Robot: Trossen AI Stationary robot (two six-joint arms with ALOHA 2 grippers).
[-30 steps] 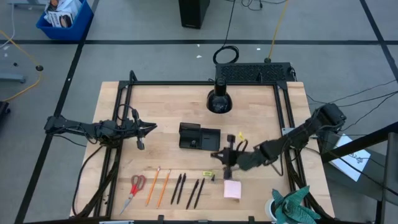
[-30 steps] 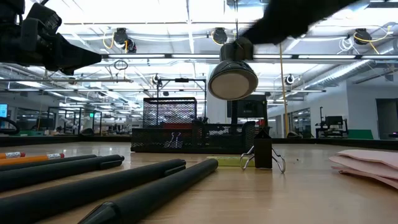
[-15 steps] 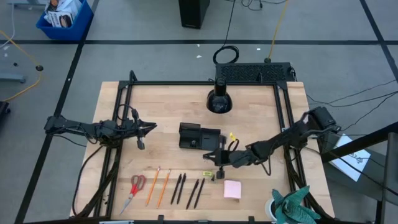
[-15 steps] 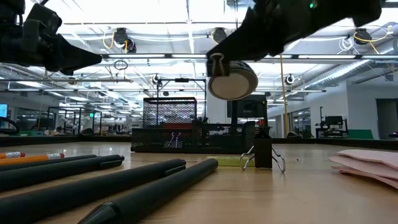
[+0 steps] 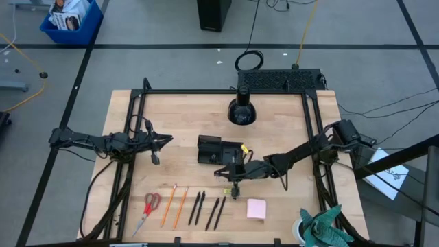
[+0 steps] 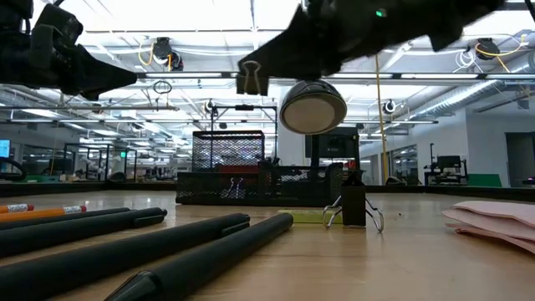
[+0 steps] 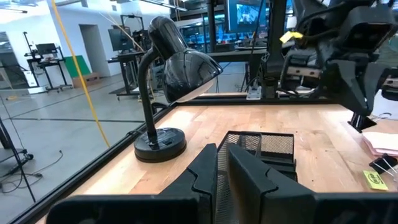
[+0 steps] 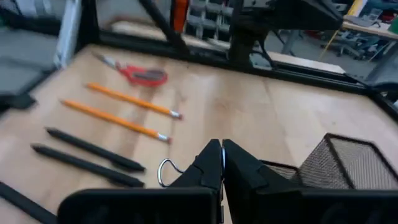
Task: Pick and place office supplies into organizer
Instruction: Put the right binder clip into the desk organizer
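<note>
The black mesh organizer (image 5: 219, 149) stands mid-table. My right gripper (image 5: 223, 171) hovers just off its near side, shut on a small binder clip (image 6: 248, 77). Red-handled scissors (image 5: 149, 206), two orange pencils (image 5: 175, 204), several black pens (image 5: 206, 209) and a pink sticky-note pad (image 5: 256, 208) lie in a row along the near edge. A second binder clip (image 6: 355, 209) and a yellow-green bit (image 5: 228, 191) lie on the table below my right arm. My left gripper (image 5: 168, 140) hangs level at the left, slightly open, with nothing in it. My right gripper pinches the binder clip at its fingertips (image 8: 211, 163). One wire loop (image 8: 165, 173) of the clip sticks out beside them. The fingers slant slightly downward, coming from the table's right. The clip is lifted clear of the table and hangs at the gripper's tip (image 6: 248, 84).
A black desk lamp (image 5: 241, 110) stands behind the organizer at the far side. A black frame (image 5: 137, 123) runs along the table's edges. A crumpled green thing (image 5: 322, 226) sits at the near right corner.
My right gripper has carried the binder clip toward the table's left edge, sinking a little and tipping downward. It has gone from above the sticky-note pad's side to the organizer's near side. The clip has stayed clear of the table.
</note>
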